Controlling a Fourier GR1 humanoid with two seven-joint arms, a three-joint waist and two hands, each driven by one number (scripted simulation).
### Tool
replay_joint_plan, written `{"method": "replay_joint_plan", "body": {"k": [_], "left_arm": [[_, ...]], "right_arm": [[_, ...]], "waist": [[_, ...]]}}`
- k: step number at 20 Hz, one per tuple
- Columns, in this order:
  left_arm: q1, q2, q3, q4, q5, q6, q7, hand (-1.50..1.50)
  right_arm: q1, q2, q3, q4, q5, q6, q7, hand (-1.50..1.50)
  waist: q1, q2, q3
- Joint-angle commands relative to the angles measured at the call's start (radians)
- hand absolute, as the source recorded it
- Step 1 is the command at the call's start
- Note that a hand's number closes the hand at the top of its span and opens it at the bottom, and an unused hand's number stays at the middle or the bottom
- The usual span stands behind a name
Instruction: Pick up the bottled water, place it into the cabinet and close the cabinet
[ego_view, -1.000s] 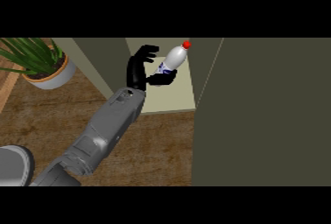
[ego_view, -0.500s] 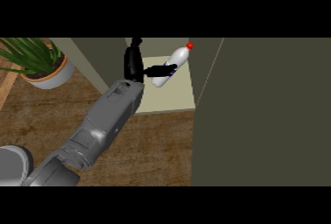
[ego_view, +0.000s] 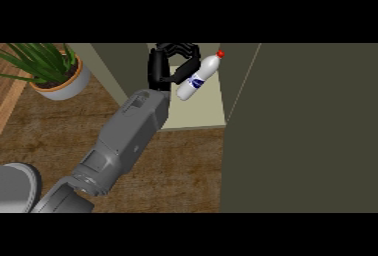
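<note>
One bottled water (ego_view: 198, 79) beside hand (ego_view: 171, 64)

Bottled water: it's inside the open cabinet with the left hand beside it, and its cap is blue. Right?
Not quite: the cap is red, as the head view shows. Only the label is blue. The rest stands: the bottled water is inside the open cabinet, tilted, with the left hand curled beside it.

Water bottle and cabinet

The water bottle (ego_view: 198, 78) is white with a red cap and a blue label. It leans, cap up toward the right, over the pale shelf (ego_view: 196, 112) inside the cabinet. The big dark cabinet door (ego_view: 303, 125) stands open at the shelf's right edge.
</note>
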Motion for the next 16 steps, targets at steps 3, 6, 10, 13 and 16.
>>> {"method": "replay_joint_plan", "body": {"k": [3,6,10,13,16], "left_arm": [[0.078,-0.003,-0.057,-0.085,0.062,-0.078,-0.019,1.50],[0.132,-0.003,-0.131,-0.175,0.130,-0.101,0.009,1.50],[0.166,-0.003,-0.213,-0.314,0.198,-0.202,0.110,1.50],[0.304,-0.003,-0.292,-0.418,0.224,-0.266,0.092,-1.50],[0.446,-0.003,-0.376,-0.560,0.274,-0.273,0.094,-1.50]], "right_arm": [[-0.006,-0.007,-0.018,-0.108,-0.049,-0.011,0.082,-1.50],[-0.009,-0.009,0.008,-0.147,-0.012,-0.022,0.116,-1.50],[-0.006,0.000,0.050,-0.154,0.007,-0.034,0.136,-1.50],[0.018,0.006,0.093,-0.171,0.053,-0.052,0.126,-1.50],[0.024,0.011,0.093,-0.147,0.049,-0.066,0.101,-1.50]], "waist": [[0.026,-0.014,0.001],[0.021,-0.015,0.001],[0.032,-0.021,0.000],[0.042,-0.029,-0.001],[0.055,-0.032,0.000]]}}
